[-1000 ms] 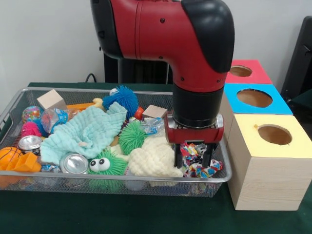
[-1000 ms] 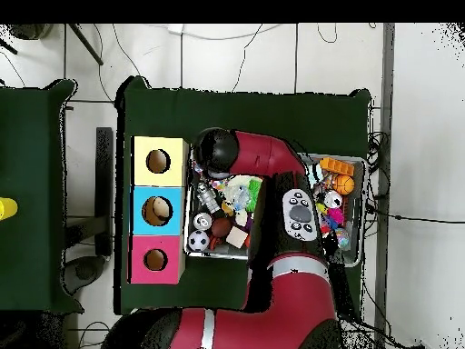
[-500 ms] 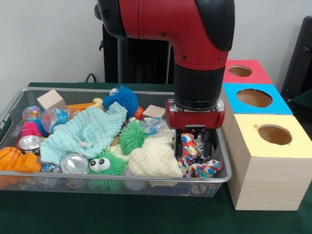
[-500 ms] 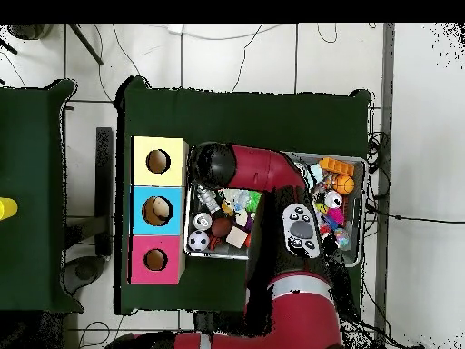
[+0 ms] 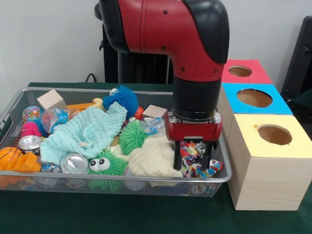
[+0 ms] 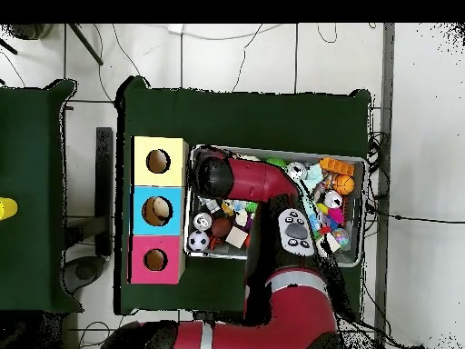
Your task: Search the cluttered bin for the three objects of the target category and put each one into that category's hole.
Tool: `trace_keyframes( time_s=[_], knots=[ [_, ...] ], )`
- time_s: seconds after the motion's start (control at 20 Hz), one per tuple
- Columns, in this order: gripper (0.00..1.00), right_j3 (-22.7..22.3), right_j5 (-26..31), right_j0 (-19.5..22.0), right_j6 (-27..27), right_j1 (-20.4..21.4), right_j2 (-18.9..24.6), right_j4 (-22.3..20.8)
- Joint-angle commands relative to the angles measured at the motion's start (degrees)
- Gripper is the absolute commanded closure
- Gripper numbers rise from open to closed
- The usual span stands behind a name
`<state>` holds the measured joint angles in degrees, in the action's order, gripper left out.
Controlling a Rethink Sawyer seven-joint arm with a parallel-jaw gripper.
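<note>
The bin (image 5: 146, 179) is a wide wire-mesh tray full of toys; it also shows in the overhead view (image 6: 364, 209). My gripper (image 5: 193, 160) reaches down into the bin's right end, next to the boxes. Its two fingers stand apart on either side of a multicoloured crumpled cloth toy (image 5: 194, 169), so it is open. A cream cloth (image 5: 153, 158) lies just left of the fingers. Three wooden boxes with round holes stand right of the bin: yellow (image 5: 273, 165), blue (image 5: 253, 97) and red (image 5: 243, 71). In the overhead view the arm hides the gripper.
The bin also holds a mint cloth (image 5: 87, 131), green spiky balls (image 5: 105, 165) (image 5: 131, 136), a blue spiky ball (image 5: 122, 97), wooden blocks (image 5: 51, 100) (image 5: 154, 112), tin cans (image 5: 75, 163) and an orange ball (image 5: 9, 156). The table cover is dark green.
The gripper rose a little half a second ago and has come back down around the multicoloured toy. That toy has shifted and changed shape.
</note>
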<state>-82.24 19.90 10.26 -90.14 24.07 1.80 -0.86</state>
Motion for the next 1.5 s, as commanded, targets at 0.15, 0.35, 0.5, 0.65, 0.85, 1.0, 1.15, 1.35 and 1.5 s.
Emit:
trace_keyframes(
  time_s=[0.15, 0.35, 0.5, 0.65, 0.85, 1.0, 1.15, 1.35, 1.5],
  knots=[
    [0.0, -5.2, -7.2, 1.7, -10.8, -6.5, 2.9, -0.1],
    [0.0, -6.7, -9.1, 1.8, -11.1, -6.6, 3.0, -0.1],
    [0.0, -8.2, -9.5, 1.4, -11.5, -5.6, 2.5, 0.2],
    [0.0, -9.8, -9.3, 0.6, -12.2, -4.2, 1.8, 0.7],
    [0.0, -11.3, -9.0, -0.7, -13.3, -2.8, 1.0, 1.5],
    [0.0, -12.5, -9.4, -1.6, -14.2, -2.2, 0.5, 2.0],
    [0.0, -13.4, -10.3, -2.9, -15.3, -1.9, 0.0, 2.7],
    [0.0, -13.6, -12.3, -4.0, -16.1, -2.9, -0.3, 3.5],
    [0.0, -13.2, -14.0, -4.5, -16.2, -4.1, -0.3, 4.0]
  ],
)
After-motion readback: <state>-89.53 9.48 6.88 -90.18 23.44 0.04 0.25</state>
